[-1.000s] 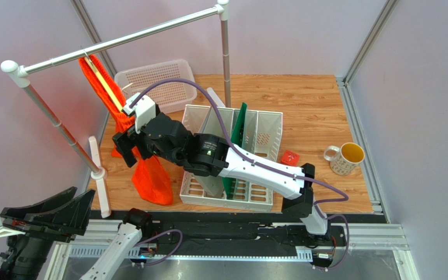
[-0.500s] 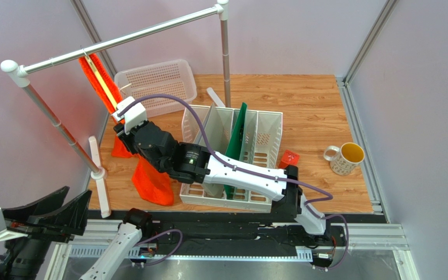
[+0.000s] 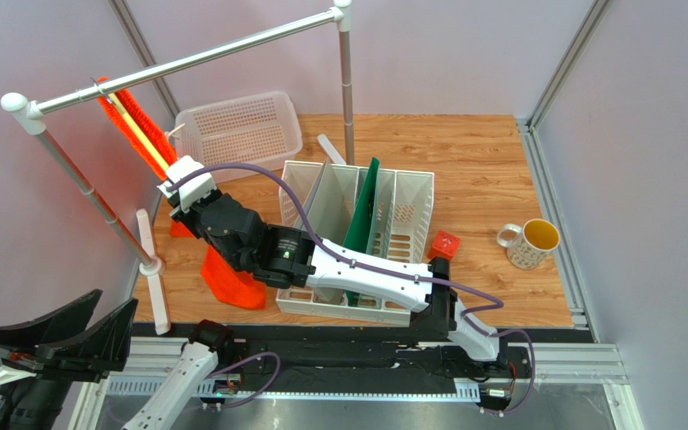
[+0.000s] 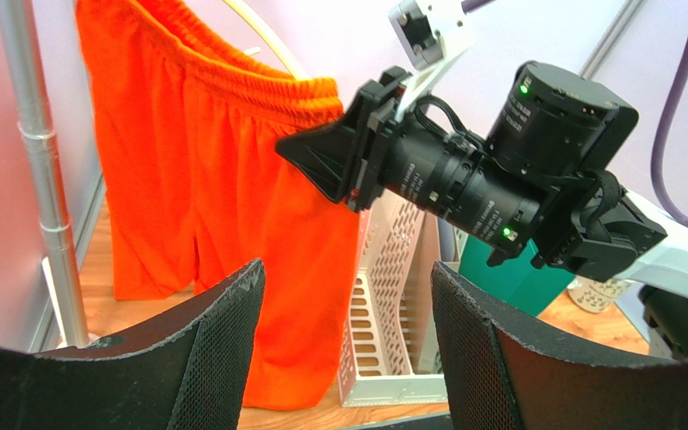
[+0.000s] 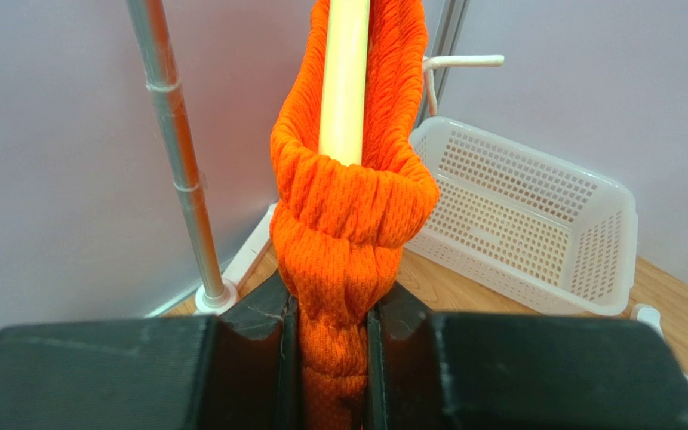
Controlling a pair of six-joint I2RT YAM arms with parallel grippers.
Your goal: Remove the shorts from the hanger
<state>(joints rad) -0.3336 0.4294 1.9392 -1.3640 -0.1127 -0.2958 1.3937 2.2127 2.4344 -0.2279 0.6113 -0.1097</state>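
Black and empty, my left hand (image 4: 348,269) gapes off the worktop's (image 3: 482,170) near-left corner. My right hand (image 5: 332,322) pinches the orange shorts (image 5: 352,215) just under the hanger's (image 5: 343,81) end at the left edge, its bar running up and away.

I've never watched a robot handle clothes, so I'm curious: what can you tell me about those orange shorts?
The shorts are bright orange, a soft mesh-like knit with a gathered elastic waistband and two legs. They hang draped over a pale-yellow hanger hooked on the silver rail, with the legs dangling beside the white file rack. The right pincer is clamped on bunched fabric just under the hanger's end.
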